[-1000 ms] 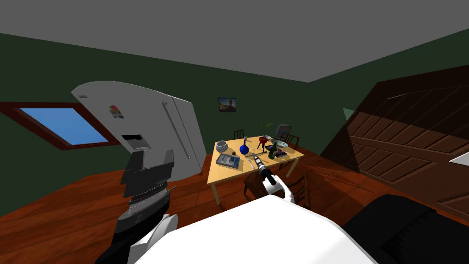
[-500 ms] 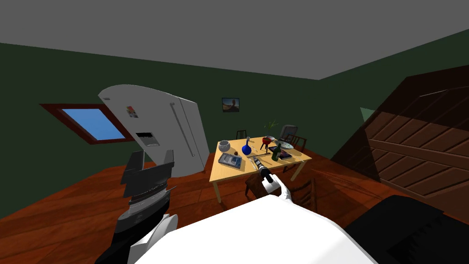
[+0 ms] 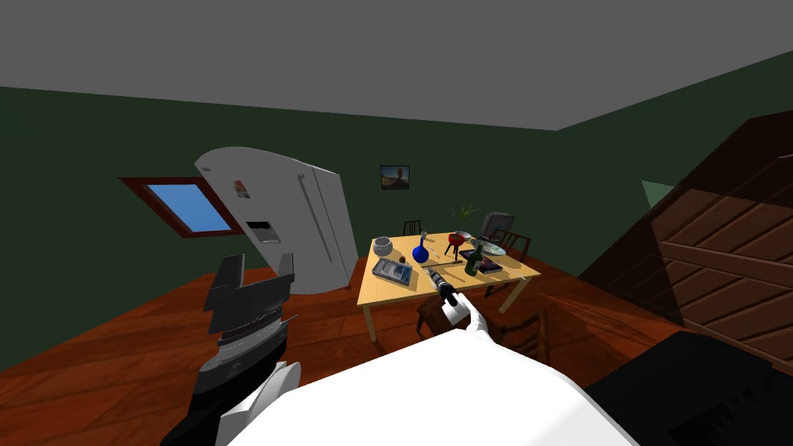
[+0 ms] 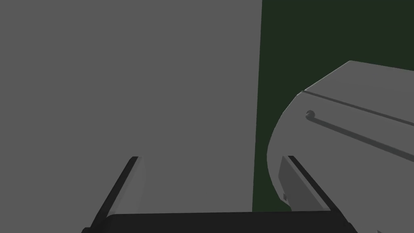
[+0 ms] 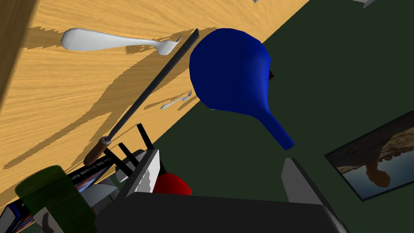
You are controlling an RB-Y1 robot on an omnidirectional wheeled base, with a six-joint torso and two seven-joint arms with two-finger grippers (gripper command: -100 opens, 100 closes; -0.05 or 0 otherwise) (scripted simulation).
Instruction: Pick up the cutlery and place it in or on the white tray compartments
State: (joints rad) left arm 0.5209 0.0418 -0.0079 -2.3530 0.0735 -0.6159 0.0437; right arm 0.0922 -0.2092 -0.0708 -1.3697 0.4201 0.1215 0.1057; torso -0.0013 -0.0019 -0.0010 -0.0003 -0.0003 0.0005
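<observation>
Over the last 1 s the whole head view slides sideways. Fridge point(image 3: 286, 224), window point(image 3: 190, 205) & table point(image 3: 387, 298) shift together, so that's the cam/base turning, not the things moving. The right arm stays stretched over the table, with the tray point(image 3: 391, 271) just to its left. My read: you're still lining up, 0 cutlery picked.

Right gripper point(image 5: 221, 157) is spread wide, nothing between the fingers. Left gripper point(image 4: 212, 157) is also spread & empty, arm raised on the left.

The white fork point(image 5: 109, 40) lies flat on the table beyond the right fingers. Its long axis runs crosswise to a dark rod w/ brown handle point(image 5: 153, 89). Its broad end points away from the blue vase point(image 5: 230, 73), its thin curled end nearly meets the rod's tip. A small fork point(image 5: 176, 101) lies near the table edge, tines toward the vase.
</observation>
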